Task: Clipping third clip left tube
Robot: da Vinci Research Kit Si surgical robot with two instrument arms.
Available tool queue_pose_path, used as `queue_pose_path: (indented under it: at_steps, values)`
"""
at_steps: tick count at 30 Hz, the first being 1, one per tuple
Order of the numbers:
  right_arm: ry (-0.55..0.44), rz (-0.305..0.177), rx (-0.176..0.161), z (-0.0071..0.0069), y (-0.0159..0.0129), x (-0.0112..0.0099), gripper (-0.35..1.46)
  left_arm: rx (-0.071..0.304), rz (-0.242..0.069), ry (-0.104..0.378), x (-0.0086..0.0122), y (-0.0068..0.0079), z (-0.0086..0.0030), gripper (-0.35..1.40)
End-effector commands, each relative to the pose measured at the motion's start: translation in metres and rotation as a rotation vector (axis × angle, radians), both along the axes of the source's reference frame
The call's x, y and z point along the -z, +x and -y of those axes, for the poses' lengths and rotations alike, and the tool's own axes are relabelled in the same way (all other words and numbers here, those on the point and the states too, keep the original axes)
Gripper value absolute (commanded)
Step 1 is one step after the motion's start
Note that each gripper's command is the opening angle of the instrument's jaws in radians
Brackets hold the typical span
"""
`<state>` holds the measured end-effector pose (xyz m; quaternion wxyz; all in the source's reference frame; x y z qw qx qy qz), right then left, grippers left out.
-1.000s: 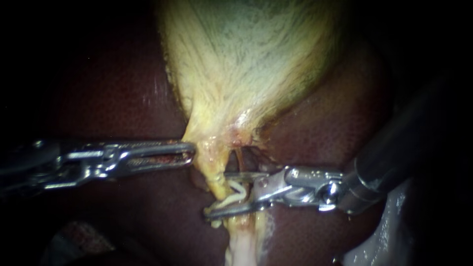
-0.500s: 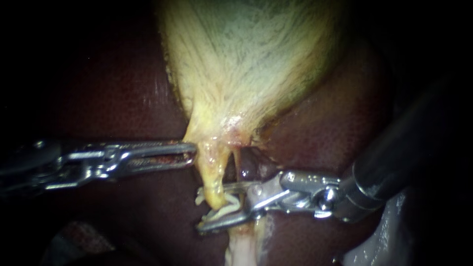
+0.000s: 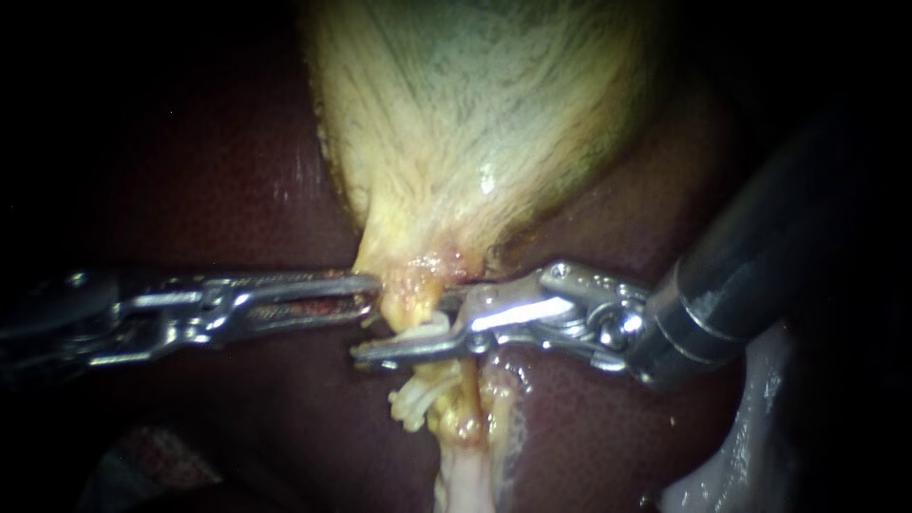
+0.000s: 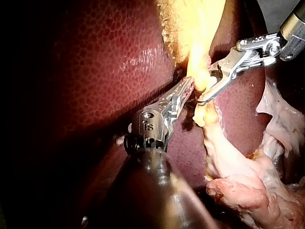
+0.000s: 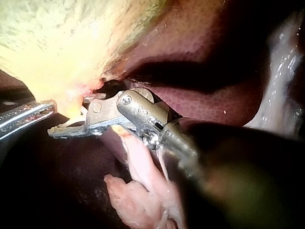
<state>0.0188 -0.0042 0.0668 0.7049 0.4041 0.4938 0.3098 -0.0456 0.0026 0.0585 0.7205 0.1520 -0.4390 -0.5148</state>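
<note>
The pale yellow gallbladder narrows down to the left tube. My right instrument comes in from the right, and its jaws straddle that tube just under the neck, pressing it from both sides with a white clip between them. White clips sit on the tube just below the jaws. My left instrument reaches in from the left, jaws together on the edge of the gallbladder's neck. The left wrist view shows both tips, left and right, meeting at the yellow stalk.
Dark red liver surrounds the gallbladder on both sides. Below the clips the stalk runs on as pale tissue. A whitish fold of tissue lies under my right instrument's shaft.
My right instrument has moved up along the tube, from around the lower clips to just under the neck, and its jaws have narrowed on the tube. The left instrument has held still.
</note>
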Motion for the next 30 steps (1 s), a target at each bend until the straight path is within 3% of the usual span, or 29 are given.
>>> queue_pose_path:
  at_steps: [1, 7, 10, 30]
  values:
    - [0.014, 0.004, -0.003, 0.0000, 0.0000, 0.0000, 0.24, 0.000, 0.000, 0.000, 0.0000, 0.0000, 0.0000, -0.35]
    - [0.048, 0.034, -0.003, 0.0001, -0.0006, 0.0000, -0.34, 0.000, 0.000, 0.000, 0.0000, 0.0000, 0.0000, -0.35]
    - [0.040, 0.060, -0.002, 0.0001, -0.0008, 0.0000, -0.35, 0.000, 0.000, 0.000, 0.0000, 0.0000, 0.0000, -0.35]
    - [0.037, 0.062, -0.004, 0.0005, -0.0009, -0.0002, -0.35, 0.001, 0.000, 0.000, 0.0000, -0.0002, 0.0000, -0.35]
